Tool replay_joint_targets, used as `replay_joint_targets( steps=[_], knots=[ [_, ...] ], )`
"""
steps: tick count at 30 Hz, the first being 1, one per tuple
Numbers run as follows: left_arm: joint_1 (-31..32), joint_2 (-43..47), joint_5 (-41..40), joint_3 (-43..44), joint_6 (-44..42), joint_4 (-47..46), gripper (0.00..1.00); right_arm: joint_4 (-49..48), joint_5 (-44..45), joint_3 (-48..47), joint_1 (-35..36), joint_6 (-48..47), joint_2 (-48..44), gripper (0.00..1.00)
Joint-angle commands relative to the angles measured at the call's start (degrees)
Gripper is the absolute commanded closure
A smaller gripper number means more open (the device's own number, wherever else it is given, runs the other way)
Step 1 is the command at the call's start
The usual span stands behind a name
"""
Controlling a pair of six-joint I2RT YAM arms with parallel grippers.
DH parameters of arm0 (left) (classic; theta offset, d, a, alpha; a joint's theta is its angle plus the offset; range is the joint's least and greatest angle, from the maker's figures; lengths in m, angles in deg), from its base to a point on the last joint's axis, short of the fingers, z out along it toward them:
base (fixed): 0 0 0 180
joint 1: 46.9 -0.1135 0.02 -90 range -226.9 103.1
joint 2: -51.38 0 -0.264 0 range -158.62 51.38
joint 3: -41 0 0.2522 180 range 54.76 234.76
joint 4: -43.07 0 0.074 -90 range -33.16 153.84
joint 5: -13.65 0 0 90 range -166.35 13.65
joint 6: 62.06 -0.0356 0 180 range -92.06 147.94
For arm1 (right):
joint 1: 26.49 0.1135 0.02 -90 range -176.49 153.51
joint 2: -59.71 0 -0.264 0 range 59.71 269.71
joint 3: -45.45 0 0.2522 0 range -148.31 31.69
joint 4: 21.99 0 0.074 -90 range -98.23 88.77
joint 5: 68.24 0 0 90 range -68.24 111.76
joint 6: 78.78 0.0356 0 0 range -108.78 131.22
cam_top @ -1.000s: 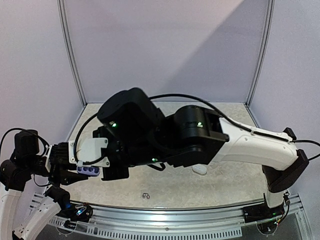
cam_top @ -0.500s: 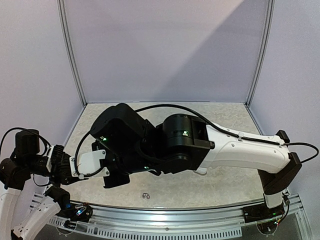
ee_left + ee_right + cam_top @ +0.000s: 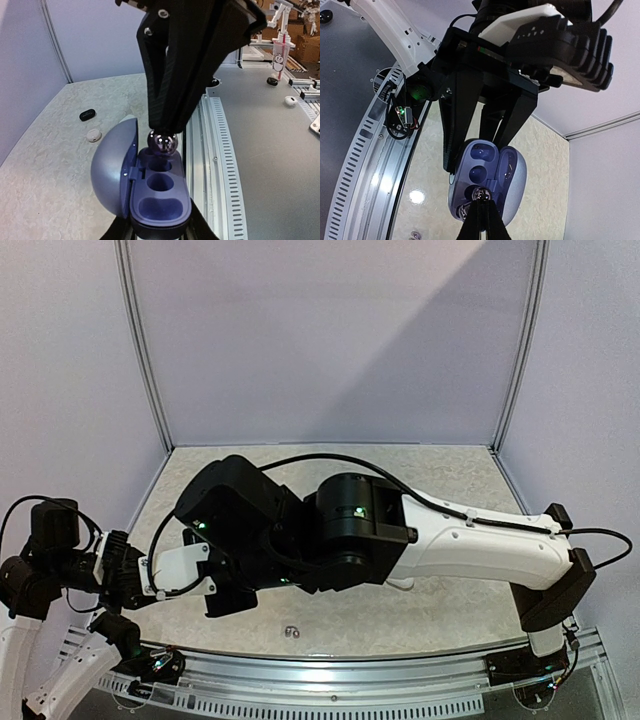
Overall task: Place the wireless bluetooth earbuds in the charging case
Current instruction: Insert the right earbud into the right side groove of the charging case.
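glossy grey earbud (image 3: 162, 142) | pinched between right fingers (image 3: 167, 85), at mouth of end socket | charging case (image 3: 160, 200), lavender, lid open | clamped in left fingers (image 3: 199, 231) | black case (image 3: 87, 114) and white case (image 3: 93, 135) on worktop (image 3: 45, 165)

The table (image 3: 455, 475) has a beige, marbled stone-look top. Behind it rises a pale lavender back wall (image 3: 330, 330), crossed by a diagonal edge of shade, lighter to the upper left and darker to the lower right. Two slim metal posts (image 3: 140, 340) stand at its corners, meeting side walls (image 3: 60, 380) of the same lavender. A slotted aluminium rail (image 3: 350, 676) runs along the table's near edge. In the left wrist view a flat grey surface (image 3: 270, 165) lies beyond the rail. Far off on it stands a white cup with a striped straw (image 3: 278, 55), with brown boxes (image 3: 306, 47) behind. In the right wrist view a bright spot of light (image 3: 416, 196) glints on the table top.
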Motion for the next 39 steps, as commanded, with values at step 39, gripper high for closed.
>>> replay_joint_targets(
  steps=[39],
  knots=[
    [0.7, 0.9, 0.7, 0.2, -0.5, -2.5, 1.0, 0.3, 1.6, -1.5, -0.1, -0.6, 3.2, 0.95]
  ],
)
